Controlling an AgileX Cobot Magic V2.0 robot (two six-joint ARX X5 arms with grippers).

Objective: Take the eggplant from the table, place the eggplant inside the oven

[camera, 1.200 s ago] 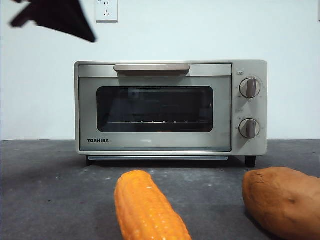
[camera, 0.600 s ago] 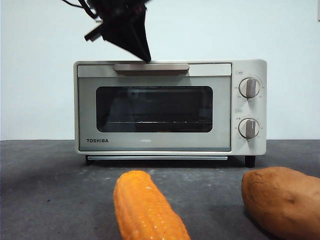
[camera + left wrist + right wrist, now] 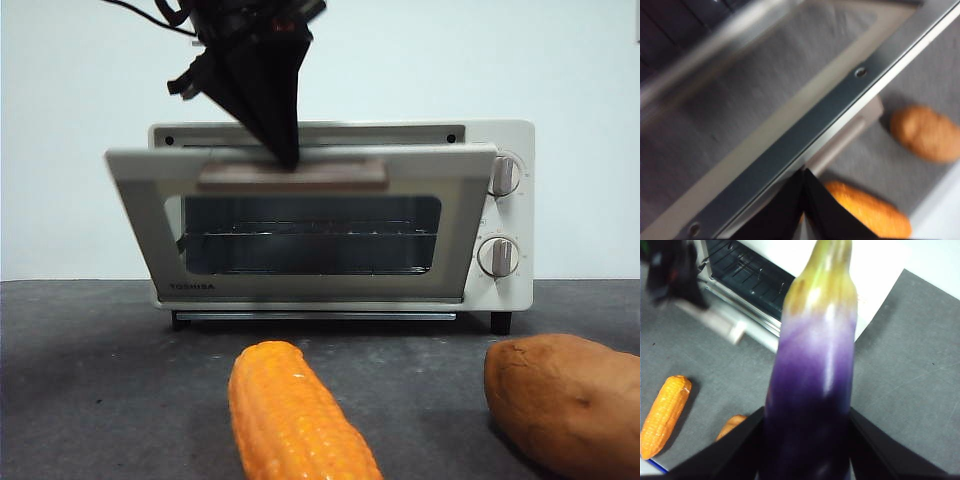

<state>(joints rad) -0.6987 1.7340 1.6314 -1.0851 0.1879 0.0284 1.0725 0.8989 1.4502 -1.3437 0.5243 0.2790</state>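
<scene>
The cream oven [image 3: 512, 290] stands at the back of the table [image 3: 90, 380], its glass door [image 3: 140, 215] tilted partly open and the wire rack [image 3: 310, 235] showing inside. My left gripper [image 3: 287, 155] comes down from above with its black jaws shut to a point, resting on the beige handle [image 3: 340, 176]; in the left wrist view the left gripper [image 3: 804, 174] sits at the door's top edge [image 3: 790, 140]. The eggplant [image 3: 815, 365], glossy purple with a greenish tip, is held above the table by my right gripper [image 3: 806, 412], pointing toward the oven [image 3: 880, 270]. The front view shows no eggplant.
An orange corn cob [image 3: 295, 420] lies in front of the oven at the near edge, and a brown sweet potato [image 3: 565, 400] sits to its right. Both also appear below the eggplant in the right wrist view, corn cob [image 3: 665, 415] and sweet potato [image 3: 730, 425].
The left gripper came down from the upper left onto the handle. The oven door, shut before, has swung out and down partway.
</scene>
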